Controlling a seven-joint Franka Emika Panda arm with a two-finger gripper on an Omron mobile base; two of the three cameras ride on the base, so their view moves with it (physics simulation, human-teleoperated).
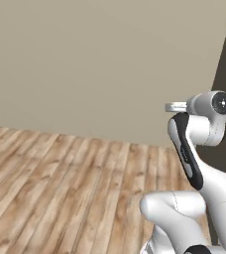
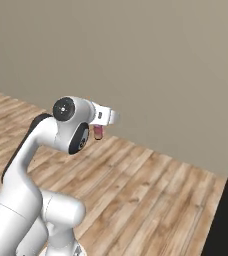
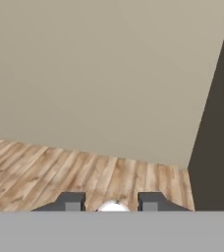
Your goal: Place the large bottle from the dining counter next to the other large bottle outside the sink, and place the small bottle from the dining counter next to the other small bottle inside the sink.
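Ahead, beige wall (image 3: 99, 74), plank floor (image 3: 45, 167), end effector (image 3: 112, 202) holding small bottle (image 2: 98, 132) (pinkish).

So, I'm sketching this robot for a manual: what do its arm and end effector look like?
The arm is glossy white with rounded, bulbous links and black inlays along the sides. A round dark cap with a pale centre closes the joint near the wrist. The end effector has a flat white body and two small, square, dark grey finger tips. No cables show.
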